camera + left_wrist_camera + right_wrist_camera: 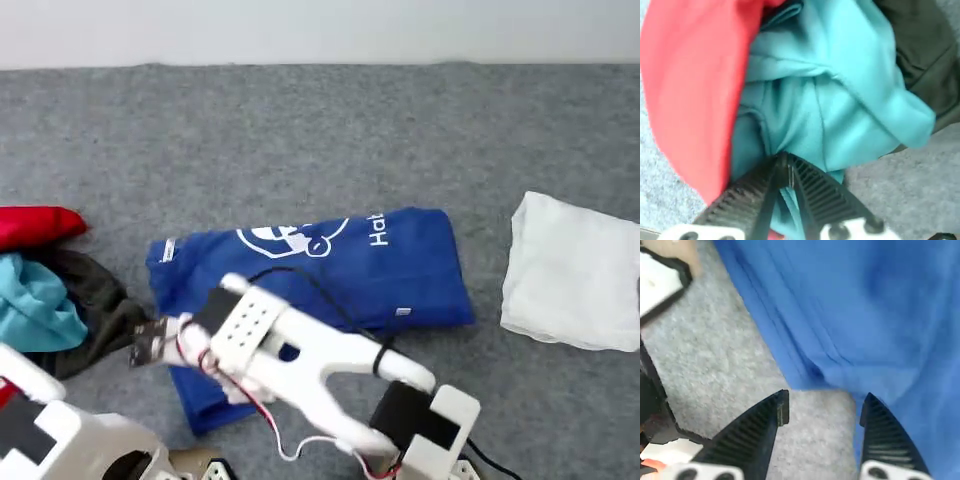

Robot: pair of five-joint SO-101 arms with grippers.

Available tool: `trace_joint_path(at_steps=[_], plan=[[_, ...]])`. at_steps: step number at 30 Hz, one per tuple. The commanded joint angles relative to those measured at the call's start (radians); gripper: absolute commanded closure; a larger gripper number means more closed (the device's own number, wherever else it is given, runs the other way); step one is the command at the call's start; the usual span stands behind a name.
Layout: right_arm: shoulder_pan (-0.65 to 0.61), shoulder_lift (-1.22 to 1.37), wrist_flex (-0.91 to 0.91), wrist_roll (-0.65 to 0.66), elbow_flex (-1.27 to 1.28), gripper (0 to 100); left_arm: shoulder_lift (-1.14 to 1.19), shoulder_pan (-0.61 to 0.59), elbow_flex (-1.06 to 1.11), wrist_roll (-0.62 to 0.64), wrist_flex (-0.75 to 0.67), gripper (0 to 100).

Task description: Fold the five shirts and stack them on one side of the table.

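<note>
The blue shirt [330, 265] lies in the middle of the grey worktop [400, 130], partly folded with its white print facing up. Its lower left corner is under the right arm. The right end effector [826, 402] sits at the shirt's edge with its fingers apart, one over bare worktop and the other over blue cloth. A white shirt [570, 270] lies folded at the right side, apart from the blue one. At the left edge, a red shirt [35, 225], a teal shirt [40, 305] and a dark shirt [100, 300] are bunched in a loose heap. The left end effector [788, 162] is at this heap with its fingers together at the tips, against the teal shirt. I cannot tell whether cloth is pinched between them.
</note>
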Motion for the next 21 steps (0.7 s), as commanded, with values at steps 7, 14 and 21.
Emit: trace_joint_path(at_steps=[7, 14, 21], plan=[[-0.107, -0.059, -0.139, 0.008, 0.095, 75.8, -0.006, -0.041, -0.044, -0.021, -0.002, 99], [-0.107, -0.058, -0.355, 0.008, 0.209, 75.8, -0.006, -0.038, -0.044, -0.021, -0.002, 99], [-0.101, 0.036, -0.461, 0.008, 0.255, 80.1, -0.023, -0.043, -0.044, -0.021, -0.002, 99]])
